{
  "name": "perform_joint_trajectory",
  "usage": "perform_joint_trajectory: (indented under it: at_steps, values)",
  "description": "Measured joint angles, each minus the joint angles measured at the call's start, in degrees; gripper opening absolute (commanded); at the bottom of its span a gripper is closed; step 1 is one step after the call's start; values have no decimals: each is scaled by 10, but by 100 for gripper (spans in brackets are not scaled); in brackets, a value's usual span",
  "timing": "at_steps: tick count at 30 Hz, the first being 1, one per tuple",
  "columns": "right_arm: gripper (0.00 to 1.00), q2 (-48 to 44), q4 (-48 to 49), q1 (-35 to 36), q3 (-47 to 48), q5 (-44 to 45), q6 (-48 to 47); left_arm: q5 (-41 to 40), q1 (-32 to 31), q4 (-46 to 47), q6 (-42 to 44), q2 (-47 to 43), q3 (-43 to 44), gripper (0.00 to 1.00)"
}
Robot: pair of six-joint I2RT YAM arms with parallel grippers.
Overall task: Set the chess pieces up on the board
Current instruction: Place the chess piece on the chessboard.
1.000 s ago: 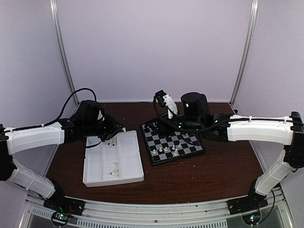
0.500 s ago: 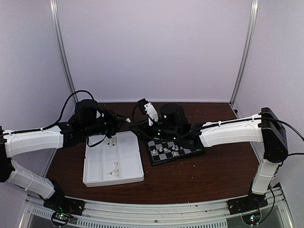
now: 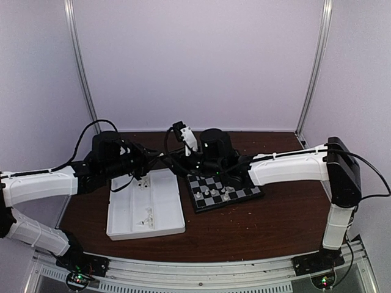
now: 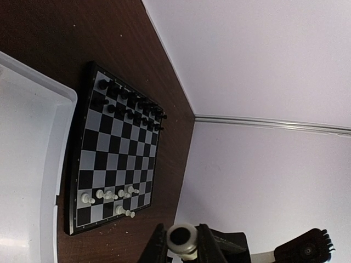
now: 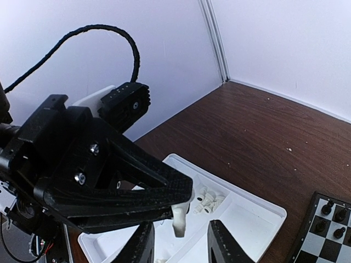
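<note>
At nine o'clock of chessboard (image 3: 241, 192): compartmented tray (image 3: 125, 213) holding loose white chessmen (image 3: 146, 217); left gripper (image 4: 182, 249) pinching one white chessman (image 5: 179, 220); right gripper (image 5: 181, 230) parted, empty.

The table (image 3: 275, 226) looks like dark brown wood with a fine grain and a dull sheen, and the tray (image 3: 125, 210) is smooth white plastic (glossy where the light catches it). The board (image 4: 112, 164) has a smooth, faintly shiny chequered face, and the white chess pieces (image 4: 104, 194) look like moulded plastic. The arms (image 3: 287, 168) have smooth white plastic shells with matt black joints, against matt pale walls (image 3: 195, 61).
</note>
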Motion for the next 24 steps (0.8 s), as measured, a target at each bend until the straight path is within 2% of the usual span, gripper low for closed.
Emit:
perform_joint_trajectory:
  at_steps: [7,18,24]
  values:
    - [25,13,-6,0,13,-6,2,0,0,6,-7,0,-5,16]
    - [21,23,-9,-2,20,-6,2,0,0,17,-15,0,-6,16]
    - [23,27,-9,-6,21,-7,2,-1,0,24,-20,2,-10,16]
